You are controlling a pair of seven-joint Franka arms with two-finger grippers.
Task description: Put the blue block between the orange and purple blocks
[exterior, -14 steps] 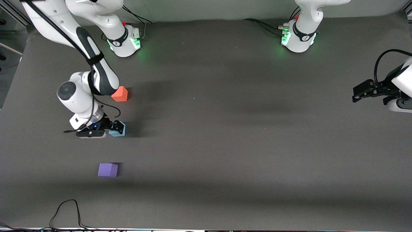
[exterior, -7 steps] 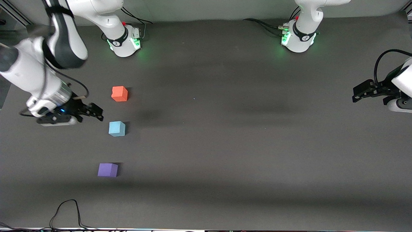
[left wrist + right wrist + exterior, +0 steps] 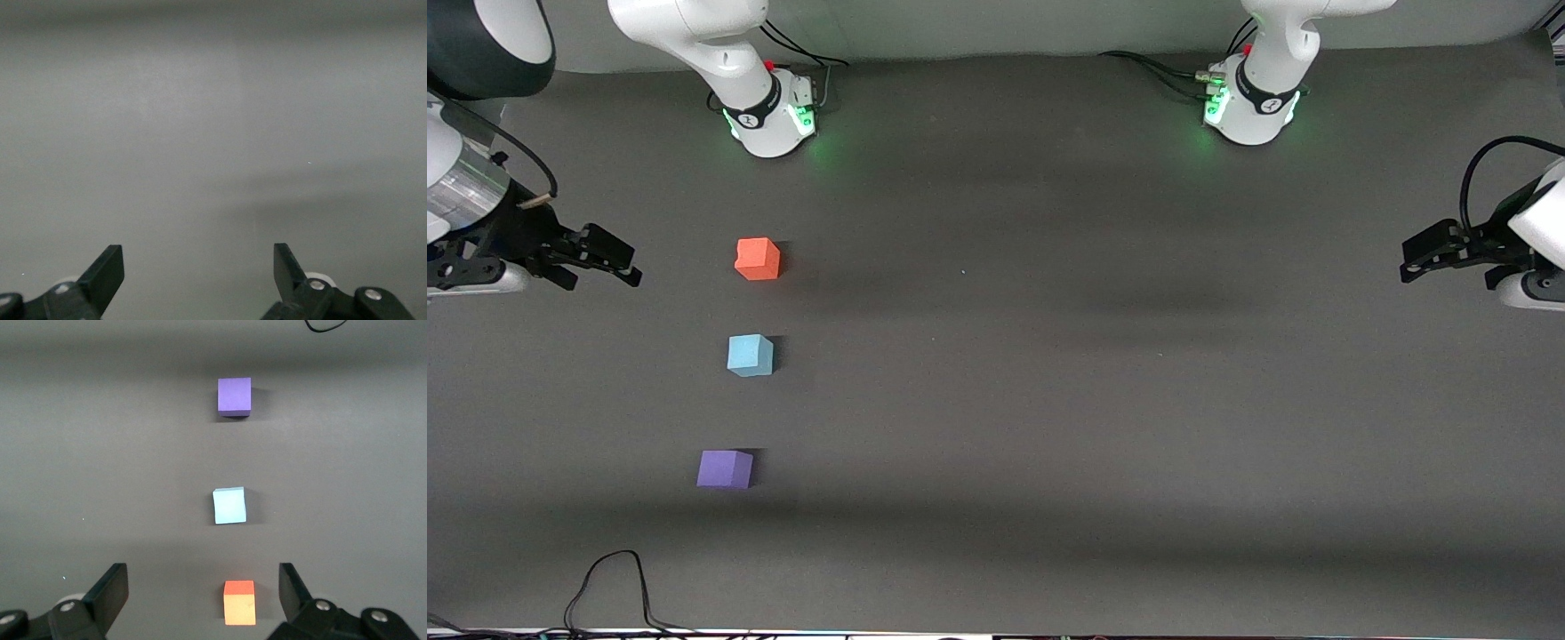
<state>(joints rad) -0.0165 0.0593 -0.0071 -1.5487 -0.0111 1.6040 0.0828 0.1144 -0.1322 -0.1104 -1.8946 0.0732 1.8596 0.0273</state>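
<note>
The blue block (image 3: 750, 355) sits on the dark table in a row with the orange block (image 3: 758, 259), farther from the front camera, and the purple block (image 3: 725, 468), nearer to it. All three stand apart. The right wrist view shows the same row: purple (image 3: 234, 395), blue (image 3: 229, 505), orange (image 3: 239, 602). My right gripper (image 3: 621, 260) is open and empty, up over the table at the right arm's end, apart from the blocks; it also shows in its wrist view (image 3: 202, 577). My left gripper (image 3: 1409, 258) waits open and empty over the left arm's end, with only bare table in its wrist view (image 3: 197, 257).
The two arm bases (image 3: 769, 116) (image 3: 1249, 107) stand along the table edge farthest from the front camera. A black cable (image 3: 614, 578) loops on the table edge nearest the front camera, near the purple block.
My right gripper has let go of the blue block, risen and drawn away toward the right arm's end. The blue block stays between the other two. The left arm has not moved.
</note>
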